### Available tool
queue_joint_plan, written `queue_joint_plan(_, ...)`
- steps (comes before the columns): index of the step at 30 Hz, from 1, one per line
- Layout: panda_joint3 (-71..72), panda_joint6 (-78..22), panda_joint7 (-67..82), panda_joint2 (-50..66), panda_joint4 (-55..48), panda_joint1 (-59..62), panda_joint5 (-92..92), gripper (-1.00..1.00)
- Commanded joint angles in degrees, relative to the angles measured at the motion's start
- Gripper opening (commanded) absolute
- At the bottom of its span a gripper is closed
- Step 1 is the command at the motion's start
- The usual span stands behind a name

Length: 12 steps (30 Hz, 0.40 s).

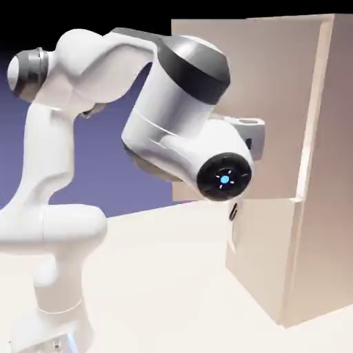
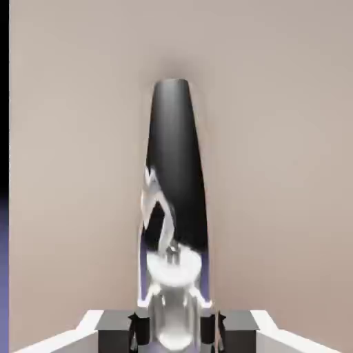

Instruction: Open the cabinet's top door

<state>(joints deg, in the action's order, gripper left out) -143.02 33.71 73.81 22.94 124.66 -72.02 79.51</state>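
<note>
Black bar handle [image 2: 176,165] sits clamped between the end effector's [image 2: 176,329] closed jaws. Top door [image 1: 234,103] hangs swung outward from the cabinet [image 1: 324,172], its free edge well clear; opening seems largely done, perhaps more swing left. Panel is flat, pale beige, glossy-handled.

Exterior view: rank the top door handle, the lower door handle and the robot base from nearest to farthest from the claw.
1. The top door handle: clamped between the fingers of the claw, as the hand view shows.
2. The lower door handle: just below the hand, where the arm ends.
3. The robot base: far off, at the exterior view's lower left.
</note>
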Motion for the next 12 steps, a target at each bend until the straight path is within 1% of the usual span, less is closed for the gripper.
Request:
queue_joint_plan(1, 0.74, -0.01, 0.46, -2.08, -1.74, 0.13, -1.42, -1.0)
queue_joint_plan(10, 6.56, 0.55, 0.45, -20.72, -17.07, -1.48, -12.77, -1.0)
queue_joint_plan(11, 6.62, 0.56, 0.41, -20.95, -17.26, -1.53, -12.89, -1.0)
queue_joint_plan(12, 6.62, 0.56, 0.41, -20.96, -17.26, -1.53, -12.89, 1.0)
